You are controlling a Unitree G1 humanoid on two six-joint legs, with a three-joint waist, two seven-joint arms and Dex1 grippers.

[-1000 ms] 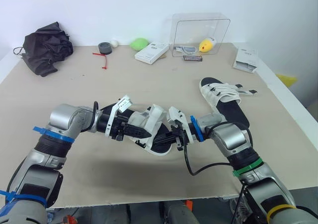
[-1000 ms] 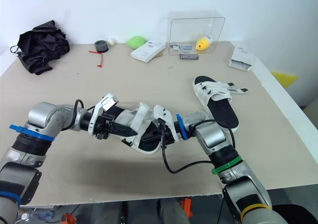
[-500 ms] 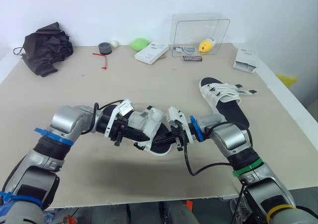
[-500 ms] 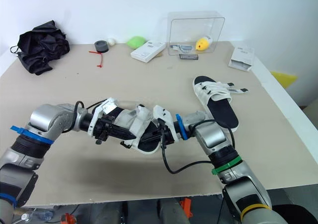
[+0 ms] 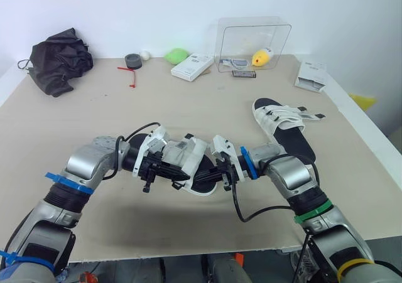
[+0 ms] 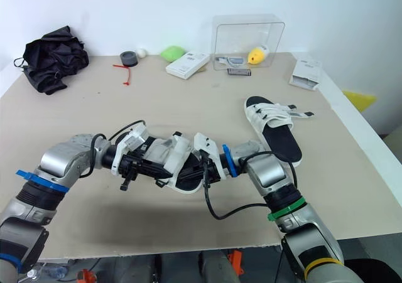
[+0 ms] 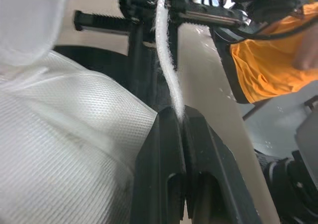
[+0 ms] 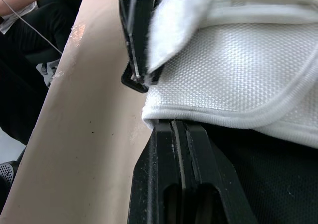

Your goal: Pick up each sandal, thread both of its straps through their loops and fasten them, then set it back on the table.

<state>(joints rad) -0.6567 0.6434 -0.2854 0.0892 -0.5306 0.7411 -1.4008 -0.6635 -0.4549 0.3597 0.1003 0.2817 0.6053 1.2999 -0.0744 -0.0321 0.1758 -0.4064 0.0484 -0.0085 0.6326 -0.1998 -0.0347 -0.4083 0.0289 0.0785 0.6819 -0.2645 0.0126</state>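
Steadies the black-soled, white-mesh sandal (image 5: 191, 165) over the beige bench (image 5: 188, 107) with the right pincer (image 8: 179, 127), clamped on seemingly its upper's edge; pinches its thin white strap (image 7: 166, 60) tight in the closed left pincer (image 7: 180, 117), for threading.

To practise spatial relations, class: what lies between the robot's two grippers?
The white sandal, gripped by the left gripper and right gripper, as the left eye view shows.

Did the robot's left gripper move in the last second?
Yes. The left gripper, shut on the strap of the held sandal, has rolled at the wrist; the other sandal lies unmoved.
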